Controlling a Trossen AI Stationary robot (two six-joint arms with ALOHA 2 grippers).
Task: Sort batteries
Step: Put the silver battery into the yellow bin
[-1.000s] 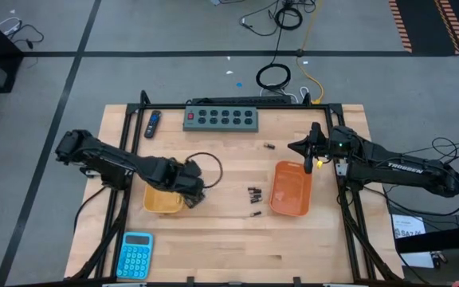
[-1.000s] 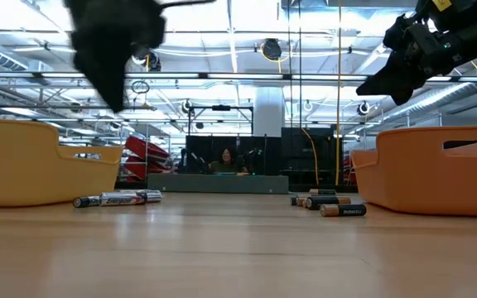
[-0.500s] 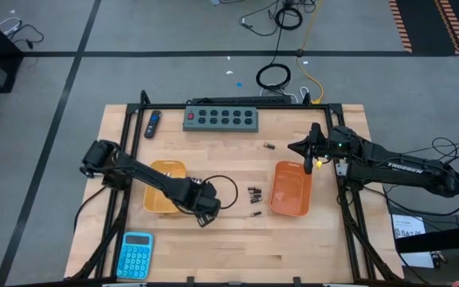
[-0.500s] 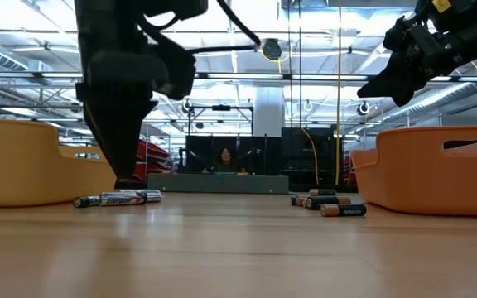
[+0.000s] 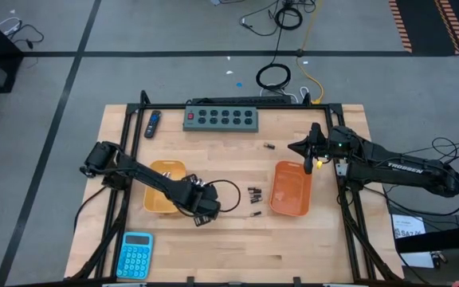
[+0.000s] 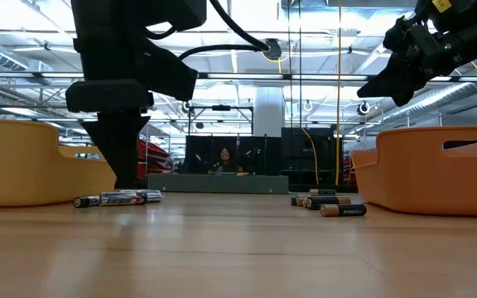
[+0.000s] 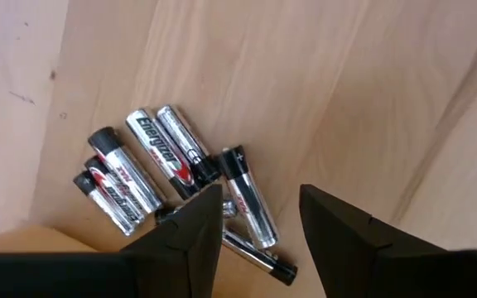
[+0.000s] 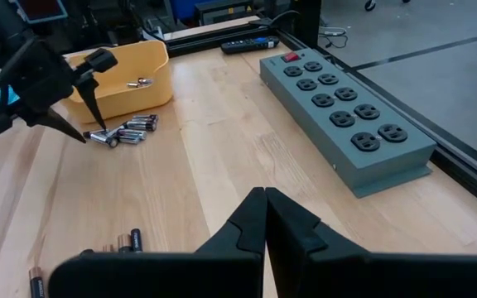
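Two grippers are in view. The left gripper [image 7: 259, 219] hangs point-down over a cluster of silver batteries [image 7: 151, 178] lying on the wooden table [image 5: 213, 247] just beside the yellow bin [image 5: 164, 199]; its jaws stand partly spread with cells below the gap between them, holding nothing. One dark finger [image 7: 190, 236] overlaps the near edge of the cluster, hiding part of a cell, so contact cannot be confirmed. The right gripper [image 8: 265, 199] sits raised over the far end of the orange bin [image 5: 291, 190], jaws pressed together and empty.

A second group of dark batteries [image 5: 254, 192] lies between the two bins, near the orange one, and a single battery [image 5: 269, 146] rests well apart, near the grey power strip [image 5: 221, 118]. From above the individual cells are too small to count. A few small cells [image 8: 140, 82] lie inside the yellow bin.

The batteries are smooth cylinders with printed labels; the bins are smooth plastic; the table is pale planked wood.
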